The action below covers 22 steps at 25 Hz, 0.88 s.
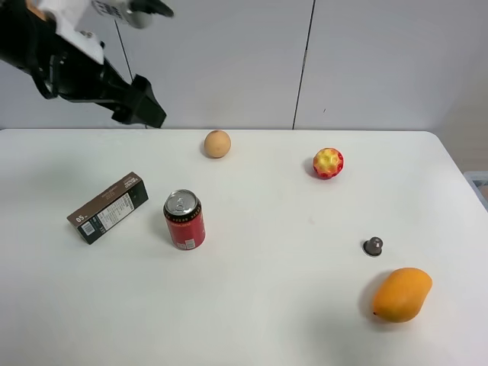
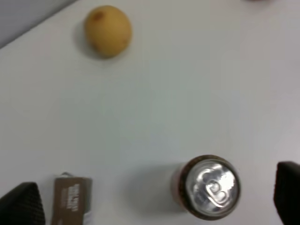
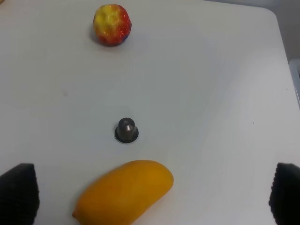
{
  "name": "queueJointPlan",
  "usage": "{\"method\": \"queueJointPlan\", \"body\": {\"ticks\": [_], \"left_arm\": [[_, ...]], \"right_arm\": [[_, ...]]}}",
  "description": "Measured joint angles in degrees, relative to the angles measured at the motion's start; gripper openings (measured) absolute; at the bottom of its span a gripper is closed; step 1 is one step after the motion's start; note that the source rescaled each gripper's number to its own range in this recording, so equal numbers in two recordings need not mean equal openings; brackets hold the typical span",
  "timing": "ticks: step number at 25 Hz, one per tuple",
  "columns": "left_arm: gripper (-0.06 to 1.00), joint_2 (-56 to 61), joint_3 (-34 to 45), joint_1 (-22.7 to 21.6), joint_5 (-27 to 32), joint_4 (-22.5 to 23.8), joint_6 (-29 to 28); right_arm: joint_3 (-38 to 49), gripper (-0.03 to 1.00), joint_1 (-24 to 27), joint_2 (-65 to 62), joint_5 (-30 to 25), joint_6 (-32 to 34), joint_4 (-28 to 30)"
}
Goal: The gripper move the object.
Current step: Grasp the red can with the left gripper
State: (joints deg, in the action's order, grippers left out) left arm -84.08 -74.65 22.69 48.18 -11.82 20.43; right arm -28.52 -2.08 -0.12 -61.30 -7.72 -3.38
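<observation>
A red soda can (image 1: 184, 221) stands upright on the white table (image 1: 274, 305), left of centre, right of a dark box (image 1: 108, 207). The left tool (image 1: 143, 103), fingers spread wide and empty, hangs over the far left edge. The can lies nearer and slightly right of it. The right tool (image 3: 152, 194), likewise spread, looks much farther away.

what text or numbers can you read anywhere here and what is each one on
"05": white digits, as best I can tell, on the dark green-brown rectangular box, at its left end.
Rest of the box's white print: too small to read.
White print on the black band of the small red soda can: too small to read.
Label on the white module of the left gripper: blurred, unreadable.
Wrist views: nothing legible.
</observation>
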Motion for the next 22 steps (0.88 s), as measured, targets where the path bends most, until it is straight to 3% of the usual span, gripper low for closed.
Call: {"method": "queueJointPlan", "body": {"ticks": [6, 9, 12, 22], "left_arm": [[1.00, -0.91, -0.10, 8.36, 1.10, 2.01, -0.08], [1.00, -1.76, 0.18, 11.30, 2.14, 6.47, -0.08], [1.00, -3.93, 1.43, 12.34, 2.59, 9.38, -0.08], [1.00, -15.43, 2.38, 12.34, 0.15, 9.96, 0.01]], "right_arm": [[0.00, 1.00, 0.00, 0.00, 0.00, 0.00, 0.00], [0.00, 1.00, 0.00, 0.00, 0.00, 0.00, 0.00], [0.00, 1.00, 0.00, 0.00, 0.00, 0.00, 0.00], [0.00, 1.00, 0.00, 0.00, 0.00, 0.00, 0.00]]}}
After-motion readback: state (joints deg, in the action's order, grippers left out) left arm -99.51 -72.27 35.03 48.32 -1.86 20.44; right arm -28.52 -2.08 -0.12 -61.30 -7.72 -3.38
